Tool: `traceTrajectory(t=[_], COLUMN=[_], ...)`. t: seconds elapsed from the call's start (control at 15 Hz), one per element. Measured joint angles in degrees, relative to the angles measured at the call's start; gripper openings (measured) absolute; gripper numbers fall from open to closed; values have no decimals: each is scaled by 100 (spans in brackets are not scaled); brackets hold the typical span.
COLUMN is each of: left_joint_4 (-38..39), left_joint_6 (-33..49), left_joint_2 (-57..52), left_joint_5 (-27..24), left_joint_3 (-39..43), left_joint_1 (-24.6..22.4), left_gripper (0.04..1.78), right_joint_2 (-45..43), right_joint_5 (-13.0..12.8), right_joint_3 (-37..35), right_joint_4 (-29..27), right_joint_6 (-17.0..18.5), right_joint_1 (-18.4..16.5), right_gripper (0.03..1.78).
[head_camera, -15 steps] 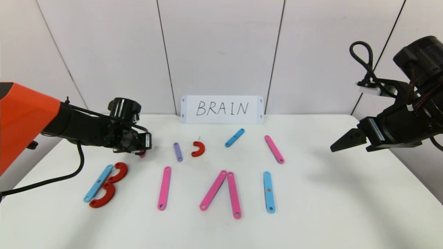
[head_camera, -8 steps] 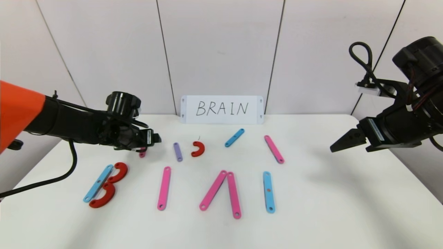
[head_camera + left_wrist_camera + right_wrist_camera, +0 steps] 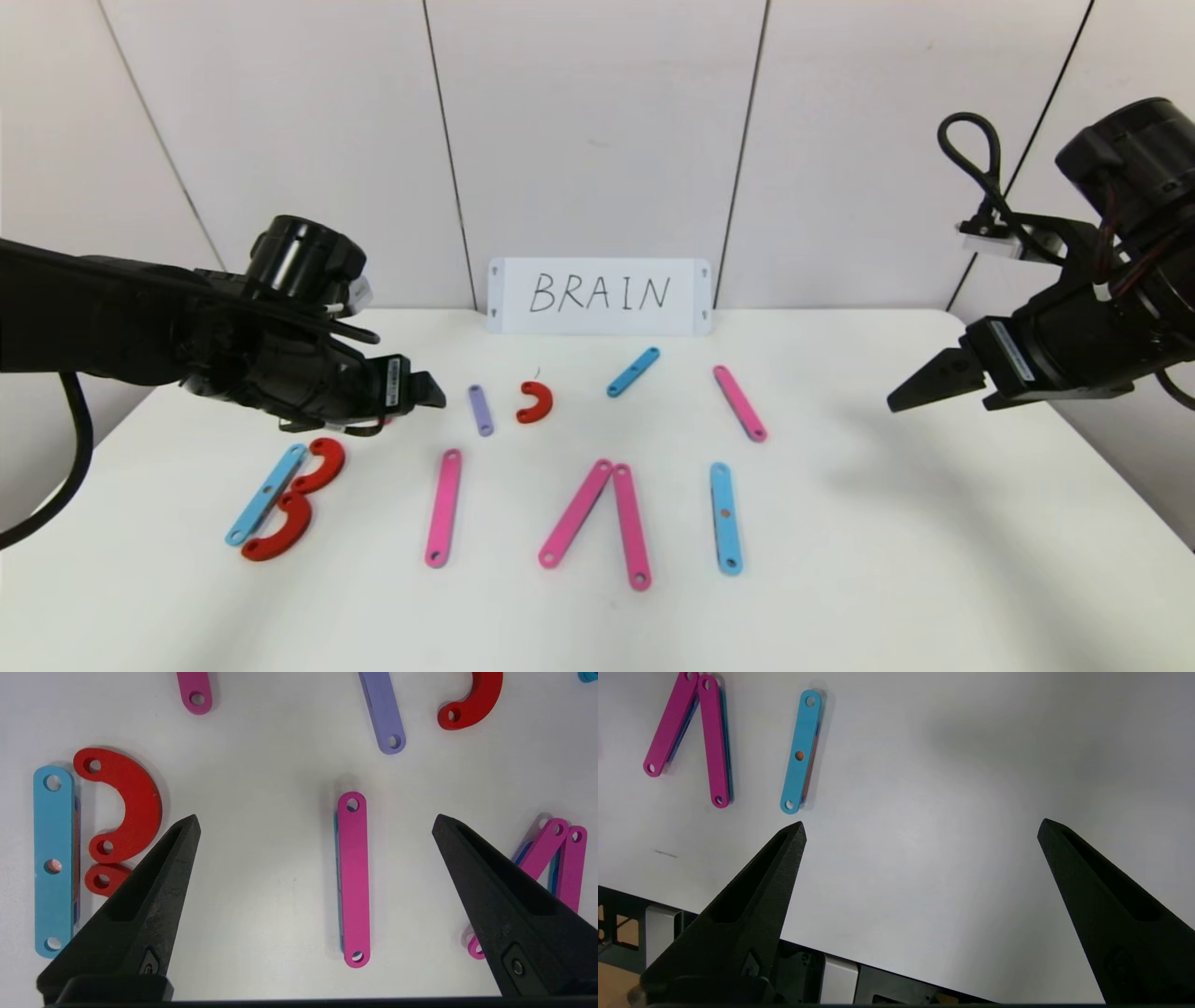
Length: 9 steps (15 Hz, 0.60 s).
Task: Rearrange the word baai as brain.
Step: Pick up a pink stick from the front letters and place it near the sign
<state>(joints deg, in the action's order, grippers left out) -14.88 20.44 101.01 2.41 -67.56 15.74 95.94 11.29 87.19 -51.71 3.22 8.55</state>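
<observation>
The word's flat pieces lie on the white table (image 3: 840, 523). At the front left, a blue strip (image 3: 266, 494) and two red curves (image 3: 317, 465) form a B. To its right lie a pink strip (image 3: 443, 507), two pink strips (image 3: 576, 512) leaning into a peak, and a blue strip (image 3: 725, 517). Behind them are a purple strip (image 3: 480, 410), a red curve (image 3: 536, 402), a blue strip (image 3: 633, 371) and a pink strip (image 3: 739, 402). My left gripper (image 3: 431, 394) hovers open and holds nothing; the single pink strip (image 3: 353, 877) lies below its wide jaws (image 3: 316, 823). A pink end (image 3: 195, 690) shows behind.
A white card (image 3: 598, 295) reading BRAIN stands against the back wall. My right gripper (image 3: 920, 383) hangs open above the table's right side, over bare surface (image 3: 922, 827) near the table's edge (image 3: 859, 956).
My left gripper has opened wide and risen from the pink piece at the back left, which stays on the table. It has shifted slightly right. The right arm has not moved.
</observation>
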Motion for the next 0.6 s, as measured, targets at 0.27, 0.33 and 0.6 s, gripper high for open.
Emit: traceTrajectory(t=[0.27,0.33,0.6], left_joint_4=[41,65,100], left_joint_6=[105,100,127], left_joint_2=[-169,-190,-195], left_joint_5=[11,11,26], left_joint_3=[505,653,998], left_joint_1=[13,40,410], left_gripper=[174,174,174], right_joint_2=[-71,-82,-110], right_joint_5=[17,15,0], right_joint_3=[0,-1,-22], right_joint_4=[-2,-2,-2], right_joint_6=[2,2,0], right_joint_1=[0,5,32], right_gripper=[174,174,174])
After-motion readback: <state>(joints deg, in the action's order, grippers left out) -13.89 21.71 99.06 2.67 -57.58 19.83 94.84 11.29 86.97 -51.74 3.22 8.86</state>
